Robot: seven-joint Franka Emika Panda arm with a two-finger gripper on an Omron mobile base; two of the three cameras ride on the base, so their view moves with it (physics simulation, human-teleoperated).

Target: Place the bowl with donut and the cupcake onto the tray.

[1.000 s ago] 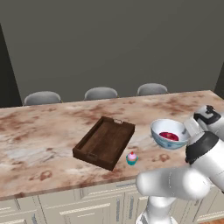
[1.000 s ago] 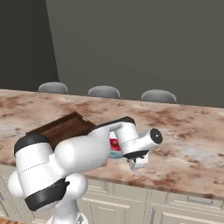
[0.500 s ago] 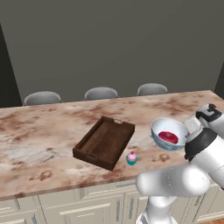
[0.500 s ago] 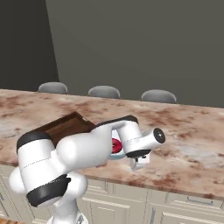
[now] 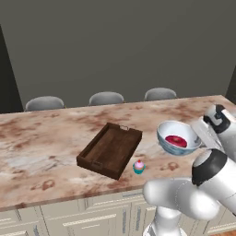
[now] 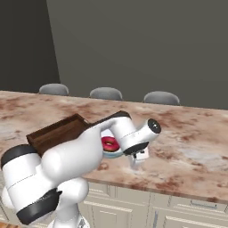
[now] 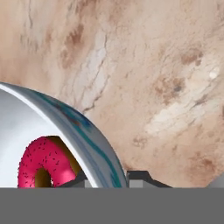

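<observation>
The white bowl (image 5: 171, 131) with its blue-patterned outside sits right of the tray, and the red-pink iced donut (image 5: 175, 141) lies in its bottom. My gripper (image 5: 199, 136) is shut on the bowl's right rim. In the hand view the rim (image 7: 94, 140) runs between my fingertips, with the donut (image 7: 41, 164) on the inner side. From the right base view, the bowl (image 6: 111, 152) and donut (image 6: 109, 144) peek out beside my hand (image 6: 137, 158). The dark wooden tray (image 5: 99, 166) lies bare at the counter's middle. The cupcake (image 5: 138, 167) stands just off the tray's near right corner.
A brown marble counter (image 5: 41, 143) spans the view, and its front edge runs close below the cupcake. Three grey stool backs (image 5: 106, 97) line the far side. My own arm covers much of the tray (image 6: 53, 132) in the right base view.
The jaws have stayed closed on the bowl's rim. The bowl has shifted and risen a little with the gripper, while the tray and cupcake have stayed where they were.
</observation>
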